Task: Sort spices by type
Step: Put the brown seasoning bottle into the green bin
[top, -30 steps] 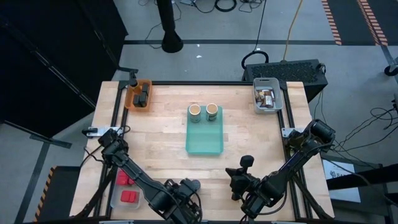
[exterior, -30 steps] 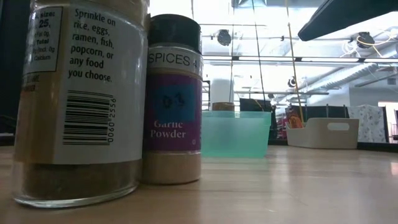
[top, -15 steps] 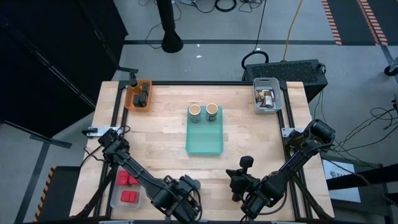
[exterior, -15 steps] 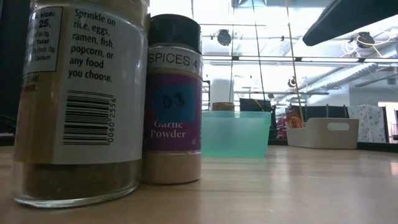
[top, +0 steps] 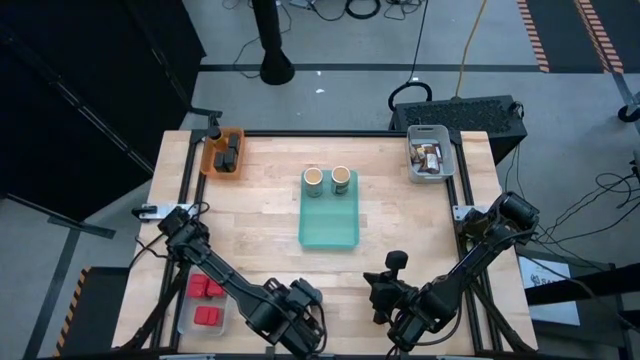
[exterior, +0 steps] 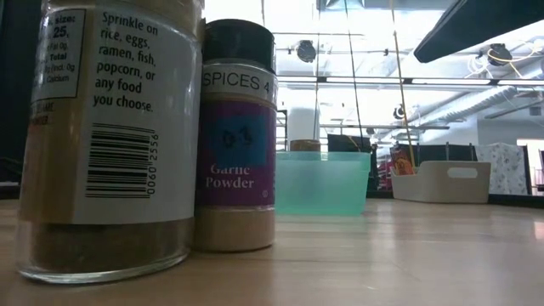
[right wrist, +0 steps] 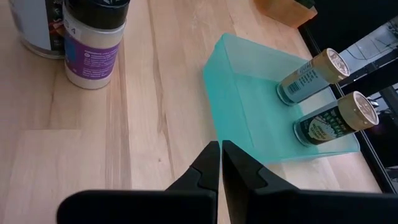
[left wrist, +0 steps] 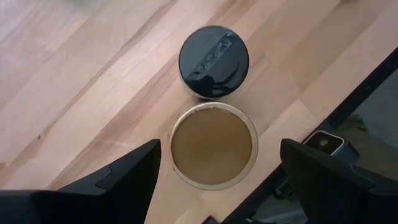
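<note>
1. High view: your left gripper (top: 290,318) hangs over the near edge of the desk (top: 270,215), jaws spread wide and empty; the jars under it are hidden by the arm. Your right gripper (top: 385,298) waits near the same edge, jaws closed on nothing. Two tan jars (top: 326,181) already stand at the far end of the teal tray (top: 330,232).
2. Low view: a big jar with a barcode label (exterior: 110,136) and the garlic powder jar (exterior: 237,136) stand touching. Only your right gripper shows, at the top right.
3. Left wrist view: the tan-topped jar (left wrist: 214,145) sits between your fingers (left wrist: 112,180), the black-lidded jar (left wrist: 213,61) touching it. I'd come straight down and close low, keeping clear of the black lid.
4. Right wrist view: the closed fingers (right wrist: 214,163) point at the tray; the big jar is cut off.
</note>
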### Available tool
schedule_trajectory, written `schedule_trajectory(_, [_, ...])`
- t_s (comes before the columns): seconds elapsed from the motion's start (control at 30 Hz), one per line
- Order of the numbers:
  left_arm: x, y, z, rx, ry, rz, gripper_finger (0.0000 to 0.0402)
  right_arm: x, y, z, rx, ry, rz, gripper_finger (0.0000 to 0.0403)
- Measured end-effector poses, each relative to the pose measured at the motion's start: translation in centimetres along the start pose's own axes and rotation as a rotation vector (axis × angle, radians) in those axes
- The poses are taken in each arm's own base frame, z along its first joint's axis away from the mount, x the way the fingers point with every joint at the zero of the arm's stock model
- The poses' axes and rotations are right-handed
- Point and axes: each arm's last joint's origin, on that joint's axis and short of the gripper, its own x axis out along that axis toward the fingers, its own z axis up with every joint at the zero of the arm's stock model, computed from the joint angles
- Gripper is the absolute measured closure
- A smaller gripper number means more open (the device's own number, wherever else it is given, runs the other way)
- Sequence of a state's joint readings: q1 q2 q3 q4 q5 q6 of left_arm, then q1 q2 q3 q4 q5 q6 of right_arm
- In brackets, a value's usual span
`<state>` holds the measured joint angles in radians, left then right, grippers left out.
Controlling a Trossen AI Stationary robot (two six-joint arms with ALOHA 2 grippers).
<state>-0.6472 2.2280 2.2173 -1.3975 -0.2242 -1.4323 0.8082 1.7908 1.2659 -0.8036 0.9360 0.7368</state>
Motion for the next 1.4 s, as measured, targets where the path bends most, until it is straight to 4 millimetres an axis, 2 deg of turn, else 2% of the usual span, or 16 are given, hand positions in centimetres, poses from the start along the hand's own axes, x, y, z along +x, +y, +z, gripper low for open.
schedule_trajectory(0.5, [0.0,0.0,0.0,-0.009,-0.015,0.000,0.0073,0.0,0.0,0.0,-0.001,0.000,-0.001,0.0403])
schedule_trajectory(0.97, [1.4,-0.3,-0.3,0.008,-0.012,0.039,0.0073,-0.1,0.1,-0.1,-0.003,-0.002,0.003,0.0403])
schedule_trajectory(1.4, [1.5,-0.3,-0.3,0.007,-0.003,0.034,0.0073,-0.1,0.1,-0.1,0.001,-0.003,0.004,0.0403])
